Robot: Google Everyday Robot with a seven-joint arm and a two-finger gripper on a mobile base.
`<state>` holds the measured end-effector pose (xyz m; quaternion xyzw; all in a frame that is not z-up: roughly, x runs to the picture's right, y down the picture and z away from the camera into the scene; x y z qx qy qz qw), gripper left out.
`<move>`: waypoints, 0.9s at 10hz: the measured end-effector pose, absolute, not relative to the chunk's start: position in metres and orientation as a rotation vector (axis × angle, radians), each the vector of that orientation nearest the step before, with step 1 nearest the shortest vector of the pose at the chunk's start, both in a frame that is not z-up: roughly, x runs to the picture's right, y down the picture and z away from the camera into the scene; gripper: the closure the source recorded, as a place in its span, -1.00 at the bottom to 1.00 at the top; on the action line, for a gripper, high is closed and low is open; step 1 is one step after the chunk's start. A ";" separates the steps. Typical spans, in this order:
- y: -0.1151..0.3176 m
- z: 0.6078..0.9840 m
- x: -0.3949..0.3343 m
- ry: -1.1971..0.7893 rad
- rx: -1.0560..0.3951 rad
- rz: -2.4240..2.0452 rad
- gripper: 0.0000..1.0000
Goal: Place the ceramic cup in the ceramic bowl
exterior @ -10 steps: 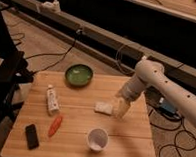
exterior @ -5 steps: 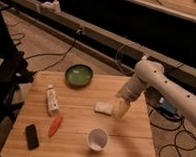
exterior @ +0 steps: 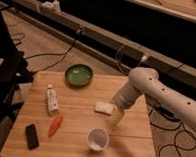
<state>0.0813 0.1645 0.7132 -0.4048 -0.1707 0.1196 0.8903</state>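
Wooden table (exterior: 79, 117) planks run under my arm in a dim room. My gripper (exterior: 116, 117) hangs over the right part, just beside the white block (exterior: 104, 108), jaws spread wide and holding nothing. The ceramic cup (exterior: 98, 139), small, white and handleless, stands upright near the front edge. The ceramic bowl (exterior: 78, 75), shallow with a glossy green inside, sits near the far edge, well apart from the cup.

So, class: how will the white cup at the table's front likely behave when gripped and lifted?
The ceramic cup looks rigid and smooth, so it is probably slippery and chippable. It stands upright on a narrower base, so a sideways nudge might tip it. The claw, open, hangs beside the white block, beyond the cup.
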 end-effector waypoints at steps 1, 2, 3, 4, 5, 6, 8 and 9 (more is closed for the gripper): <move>0.173 0.709 0.069 -0.357 -0.847 0.232 -0.60; 0.183 0.705 0.058 -0.359 -0.855 0.214 -0.60; 0.193 0.702 0.048 -0.356 -0.867 0.197 -0.60; 0.199 0.701 0.040 -0.355 -0.875 0.184 -0.60; 0.209 0.702 0.031 -0.359 -0.895 0.175 -0.60; 0.215 0.705 0.025 -0.371 -0.912 0.177 -0.53; 0.225 0.718 0.016 -0.413 -0.952 0.215 -0.15; 0.229 0.726 0.016 -0.434 -0.971 0.235 0.06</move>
